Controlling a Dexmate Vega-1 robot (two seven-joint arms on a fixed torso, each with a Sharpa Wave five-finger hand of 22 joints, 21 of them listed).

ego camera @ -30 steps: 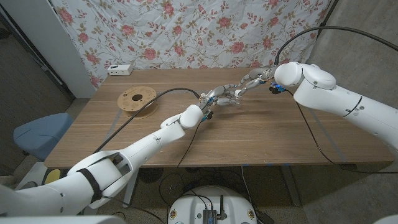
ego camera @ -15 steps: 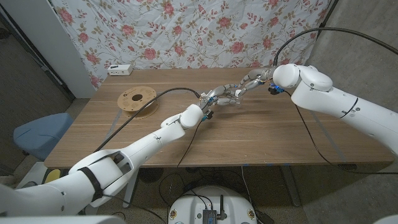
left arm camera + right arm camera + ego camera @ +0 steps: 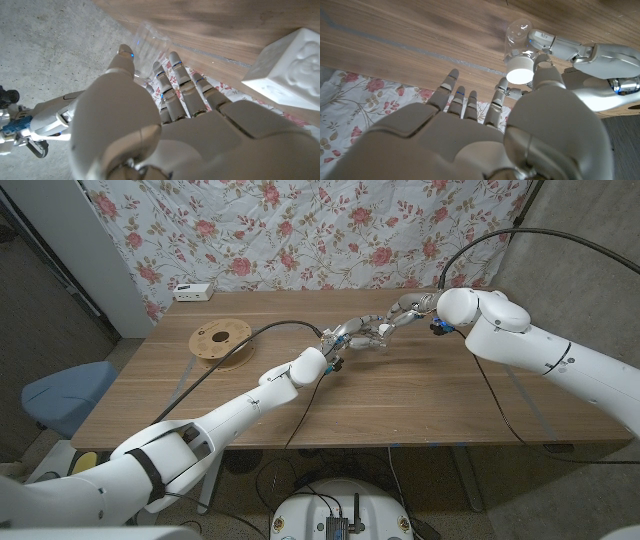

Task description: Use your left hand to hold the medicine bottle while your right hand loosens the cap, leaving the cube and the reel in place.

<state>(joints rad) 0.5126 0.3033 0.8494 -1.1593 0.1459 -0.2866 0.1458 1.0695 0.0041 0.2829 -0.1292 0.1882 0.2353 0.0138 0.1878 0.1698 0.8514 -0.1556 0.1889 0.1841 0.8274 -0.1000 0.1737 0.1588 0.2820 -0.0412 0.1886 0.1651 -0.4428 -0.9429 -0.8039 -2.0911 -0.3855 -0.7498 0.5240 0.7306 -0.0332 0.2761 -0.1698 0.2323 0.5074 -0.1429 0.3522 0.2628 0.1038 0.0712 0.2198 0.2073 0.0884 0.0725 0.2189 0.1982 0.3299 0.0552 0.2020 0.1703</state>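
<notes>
- The left hand (image 3: pixel 165 125) is seen from its palm side, fingers (image 3: pixel 175 75) curled around a clear medicine bottle (image 3: pixel 147 45).
- The bottle reaches out over the wooden table (image 3: pixel 225 25).
- A white cube (image 3: pixel 287 67) with a raised relief on one face stands on the table near its edge, beside the floral cloth (image 3: pixel 220 90).

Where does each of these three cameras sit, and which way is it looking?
Head view: on the robot's head, looking down at the table; both arms reach in, hands meeting at the bottle.
Left wrist view: on the left wrist, along the left hand to the bottle; a white cube is nearby.
Right wrist view: on the right wrist, along the right hand to the cap.
Shared: the bottle appears in all three.
</notes>
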